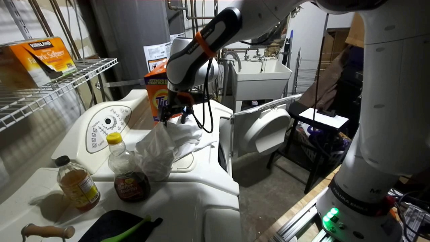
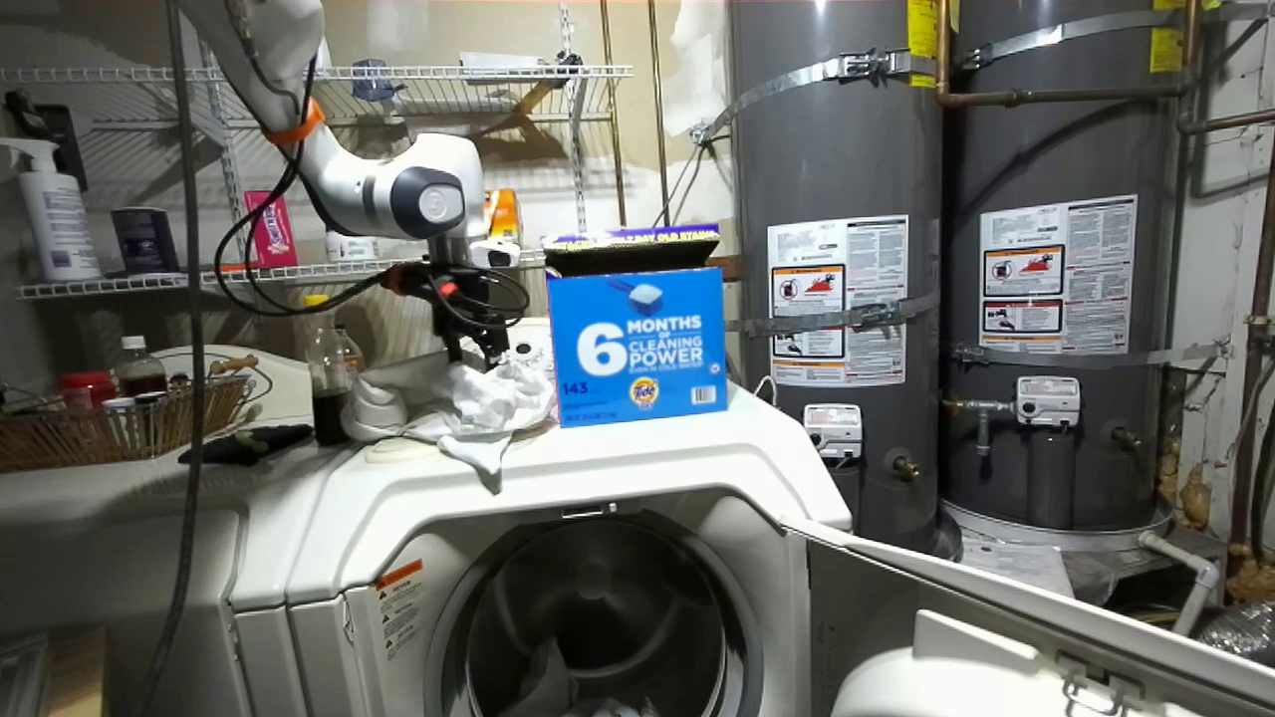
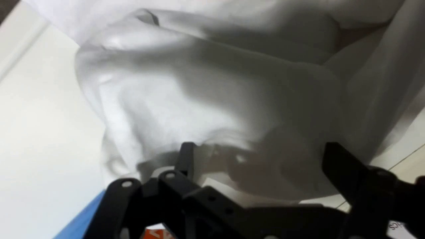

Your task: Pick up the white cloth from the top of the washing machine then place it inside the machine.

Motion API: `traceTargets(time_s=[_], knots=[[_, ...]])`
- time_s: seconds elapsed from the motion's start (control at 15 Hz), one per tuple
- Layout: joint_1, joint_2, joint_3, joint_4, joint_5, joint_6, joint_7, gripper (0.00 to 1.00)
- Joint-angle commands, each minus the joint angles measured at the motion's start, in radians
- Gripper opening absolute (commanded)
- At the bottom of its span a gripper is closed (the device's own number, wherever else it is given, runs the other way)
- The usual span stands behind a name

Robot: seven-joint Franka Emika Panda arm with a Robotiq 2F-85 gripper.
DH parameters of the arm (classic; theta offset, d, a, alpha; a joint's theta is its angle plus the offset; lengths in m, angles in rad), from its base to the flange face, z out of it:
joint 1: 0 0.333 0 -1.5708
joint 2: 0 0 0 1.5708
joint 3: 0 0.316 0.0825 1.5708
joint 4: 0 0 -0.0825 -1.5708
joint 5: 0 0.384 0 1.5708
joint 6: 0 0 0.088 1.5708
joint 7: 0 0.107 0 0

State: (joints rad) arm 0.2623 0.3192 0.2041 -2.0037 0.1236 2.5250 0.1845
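The jaws of the gripper (image 3: 257,157) stand wide apart, and in the wrist view the gap between its dark fingers (image 3: 186,159) shows the creased white cloth (image 3: 212,106) and a patch of shadow. The cloth lies loose, heaped directly under the jaws and spreading out past both fingertips. In both exterior views the tips reach down to the top of the heap, but whether they touch it or hang just above, I cannot tell. Beneath jaws and cloth is the top of the washing machine (image 2: 657,453), and one corner of the cloth droops toward its front edge, below the jaws. Just beside the jaws stands a blue and orange detergent box (image 2: 637,349), its lid raised. Lower than the jaws and toward the front, the drum (image 2: 508,607) lies open to view with pale folds (image 2: 546,682) at its bottom, and the door (image 1: 268,129) is swung wide, well apart from the jaws. On the opposite side of the jaws from the box, past part of the cloth, stands a yellow-capped syrup bottle (image 1: 131,185), and farther out a dark-capped amber bottle (image 1: 79,190), both upright
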Motion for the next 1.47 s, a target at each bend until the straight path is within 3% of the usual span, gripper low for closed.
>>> traceTargets(time_s=[0.0,0.27,0.47,0.67,0.73,1.13,1.4], knots=[[0.017,0.123,0.034,0.154,-0.009,0.003,-0.079,1.00],[-0.005,0.225,0.129,0.259,0.057,-0.065,-0.259,1.00],[-0.023,0.255,0.171,0.244,0.083,-0.157,-0.367,1.00],[0.015,0.251,0.107,0.221,0.004,-0.326,-0.313,1.00],[0.012,0.247,0.121,0.217,0.038,-0.240,-0.317,1.00],[0.013,0.247,0.117,0.220,0.036,-0.249,-0.316,1.00],[0.122,0.288,0.014,0.298,-0.119,-0.369,-0.098,1.00]])
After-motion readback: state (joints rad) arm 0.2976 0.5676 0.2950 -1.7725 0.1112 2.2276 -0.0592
